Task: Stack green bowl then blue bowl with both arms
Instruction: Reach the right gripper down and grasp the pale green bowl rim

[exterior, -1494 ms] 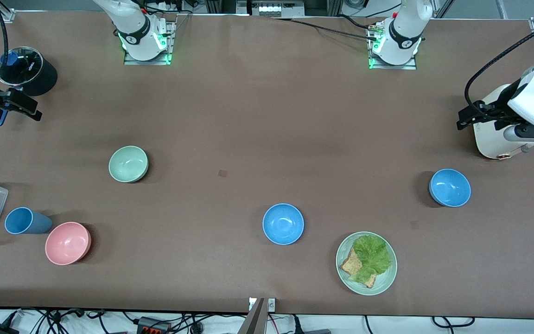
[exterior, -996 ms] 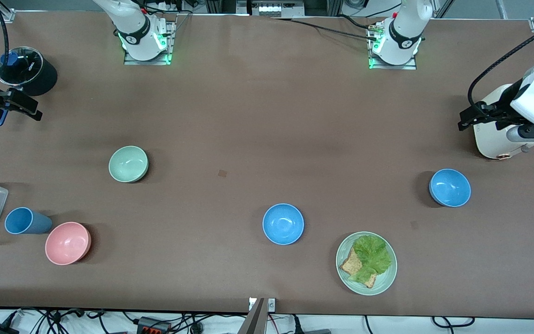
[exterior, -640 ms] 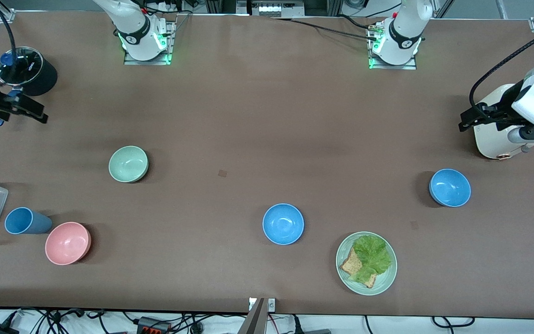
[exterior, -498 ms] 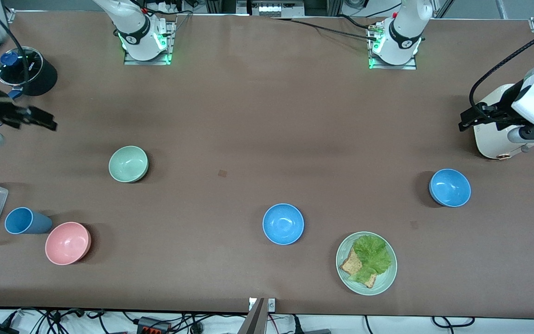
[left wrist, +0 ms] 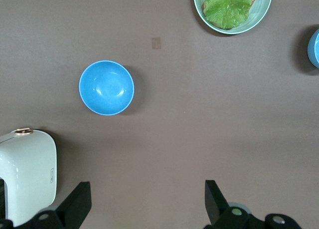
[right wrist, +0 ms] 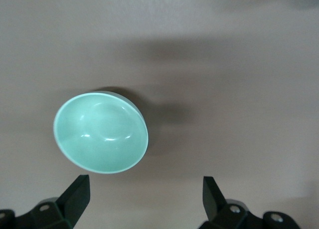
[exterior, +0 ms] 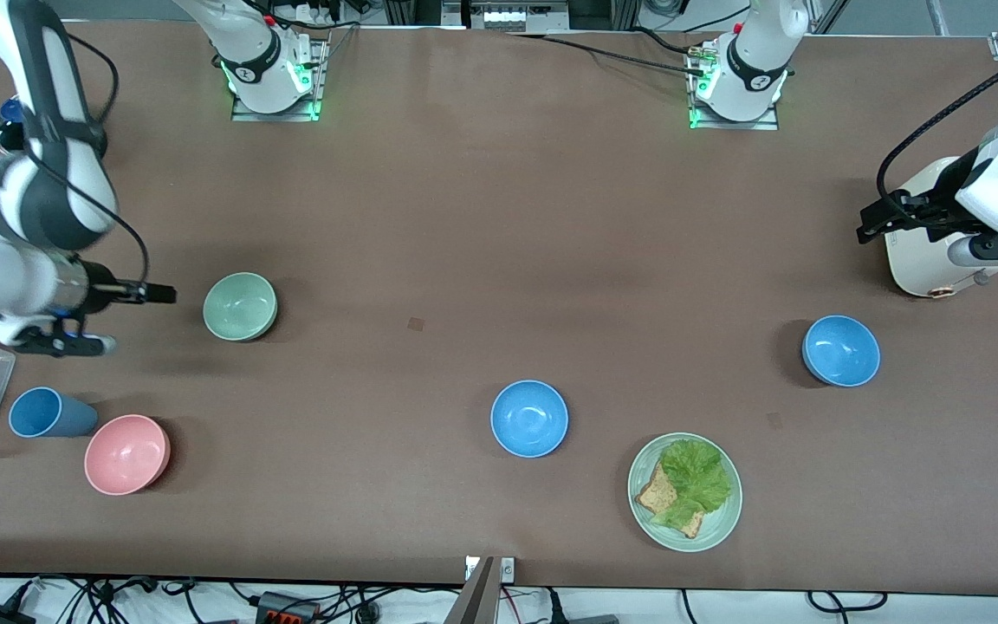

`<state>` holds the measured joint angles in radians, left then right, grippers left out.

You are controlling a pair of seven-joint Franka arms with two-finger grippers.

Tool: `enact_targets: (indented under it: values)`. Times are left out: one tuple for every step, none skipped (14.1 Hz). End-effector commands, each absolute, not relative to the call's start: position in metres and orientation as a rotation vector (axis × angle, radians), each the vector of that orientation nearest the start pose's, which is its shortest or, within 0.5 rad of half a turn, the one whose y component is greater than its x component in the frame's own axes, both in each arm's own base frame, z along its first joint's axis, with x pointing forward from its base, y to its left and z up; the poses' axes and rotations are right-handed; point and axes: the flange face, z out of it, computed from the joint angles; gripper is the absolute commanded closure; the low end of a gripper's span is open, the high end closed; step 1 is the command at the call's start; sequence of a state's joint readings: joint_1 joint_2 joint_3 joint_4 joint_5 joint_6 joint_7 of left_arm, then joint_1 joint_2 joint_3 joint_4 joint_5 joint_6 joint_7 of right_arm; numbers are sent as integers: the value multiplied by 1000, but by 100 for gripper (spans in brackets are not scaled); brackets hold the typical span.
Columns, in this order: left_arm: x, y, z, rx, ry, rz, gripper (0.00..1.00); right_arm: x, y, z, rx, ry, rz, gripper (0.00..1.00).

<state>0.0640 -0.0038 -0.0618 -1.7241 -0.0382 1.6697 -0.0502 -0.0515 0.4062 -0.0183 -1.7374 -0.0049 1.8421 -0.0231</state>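
Two grippers, both jaws wide, nothing held. Right gripper (exterior: 131,319) is still high, coming down toward the green bowl (exterior: 240,306), on the side toward the right arm's end of the table; in the right wrist view the bowl (right wrist: 101,132) lies ahead of the jaws, off to one side of their centreline, not between the fingers (right wrist: 75,194) yet. Left gripper (exterior: 884,221) hangs over the white appliance (exterior: 923,234) at the left arm's end, waiting; the blue bowl (exterior: 841,350) closest to it is on the table nearby, clear of the jaws in the left wrist view (left wrist: 106,87). Second blue bowl (exterior: 529,418) sits mid-table, well apart from both grippers, with the lettuce plate (exterior: 684,491) beside it.

Step in hand, my read: right arm lining up to pick the green bowl. Nothing stacked so far.

To do it well:
- shift sideways so one finger goes inside the rim, the other outside. Bowl looks too wide to straddle, so it's a rim pinch.
- come down vertical and stop short of the table. Bowl's glossy, so a shallow bite prob slips.
- bowl's light, so any sideways nudge pre-close will slide it. Close only once centred on the wall.
- pink bowl (exterior: 127,454) and blue cup (exterior: 47,412) sit close to the arm's underside, so keep the wrist clear of them.
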Motion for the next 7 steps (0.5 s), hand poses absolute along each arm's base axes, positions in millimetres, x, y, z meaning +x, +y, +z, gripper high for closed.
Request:
enact_targets:
  values:
    - [558, -5, 568, -3180, -95, 92, 0, 622, -42, 274, -3092, 38, 566, 0]
    - [558, -5, 567, -3180, -93, 95, 0, 622, -41, 261, -3089, 35, 581, 0]
    - [558, -5, 567, -3180, -92, 95, 0, 621, -41, 246, -3084, 35, 602, 0]
    - [558, -5, 567, -3180, -92, 95, 0, 622, -41, 235, -3082, 39, 601, 0]
    - [558, -4, 567, -3180, -95, 95, 0, 623, -41, 224, -3082, 39, 601, 0]
    - [558, -4, 567, -3180, -95, 95, 0, 623, -40, 219, -3078, 44, 605, 0]
    - [558, -4, 567, -3180, -95, 95, 0, 622, -39, 215, -3073, 50, 614, 7]
